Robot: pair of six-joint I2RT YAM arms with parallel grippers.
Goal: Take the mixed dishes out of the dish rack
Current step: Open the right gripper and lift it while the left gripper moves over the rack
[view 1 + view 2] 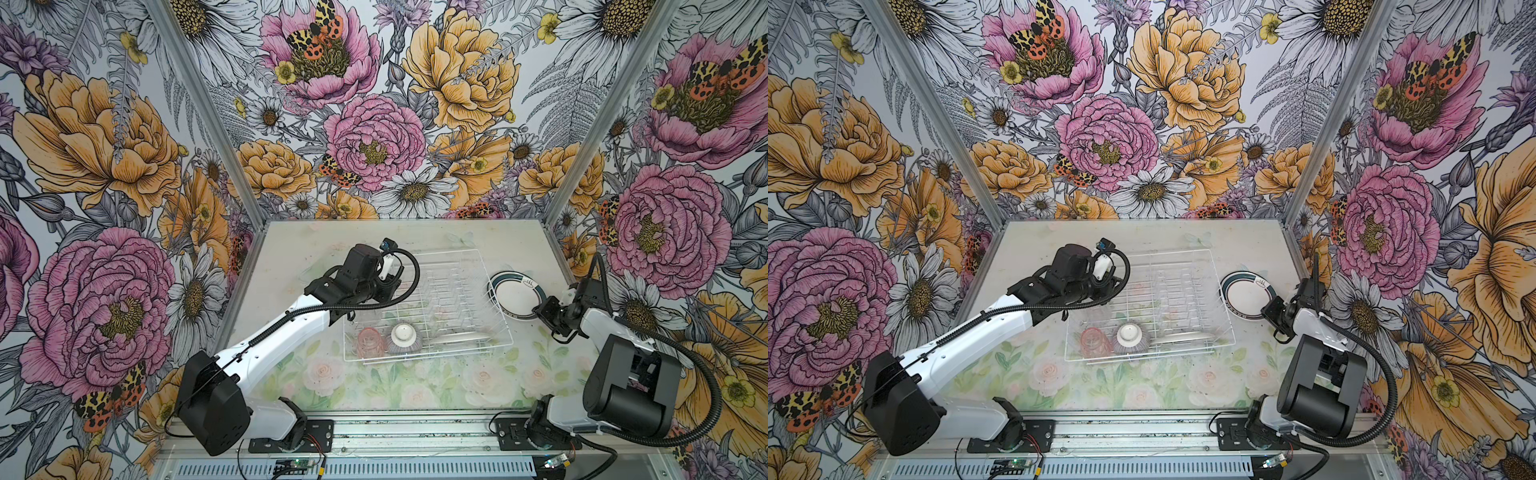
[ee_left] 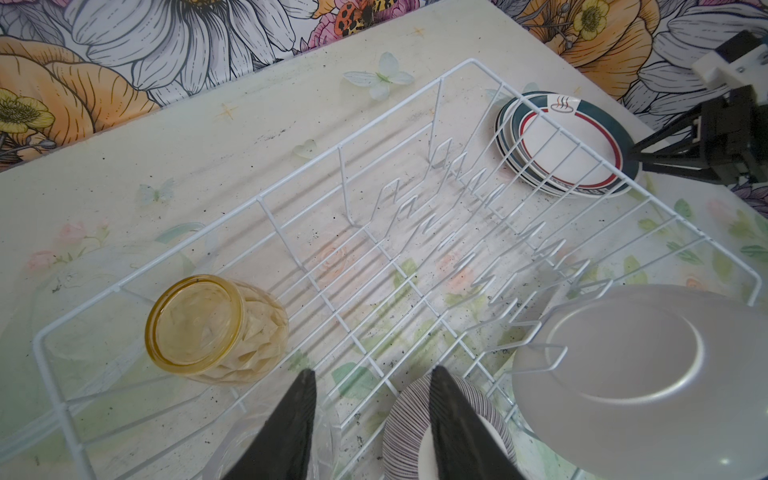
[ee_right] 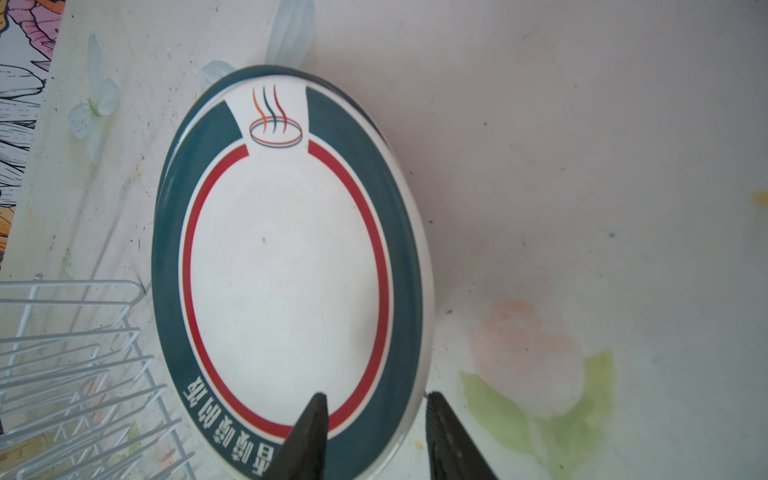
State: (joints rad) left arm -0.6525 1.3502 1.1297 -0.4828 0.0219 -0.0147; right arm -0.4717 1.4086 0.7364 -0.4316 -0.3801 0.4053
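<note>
Right pincer (image 3: 376, 397) is at the plate stack (image 1: 517, 295) on the bench (image 1: 415, 386), just beside the dish rack (image 1: 449, 286) on the right arm's side. Jaws are parted astride the top plate's rim, one finger over the face & one off the edge, w/ no clamp seen, so that plate looks set down. Several rims show in the stack; exact cnt unclear. Left pincer (image 2: 372, 372) hangs over the rack's interior, jaws moderately parted, holding nothing, tips above the gap btw the striped bowl (image 1: 404, 338) & a pale glass, the clear tumbler (image 1: 370, 343). Left inside the rack: one plate (image 2: 640, 361) leaning in the prongs by the near rim on the stack's side, the bowl upside down next along that rim, then the pink tumbler, & the amber tumbler (image 2: 216, 328) standing toward the far rim, hidden under the left arm in both top views. Clear tumbler: also still in the rack. Judgement: plates nearly done, approx half the load out, at least five items to go.
</note>
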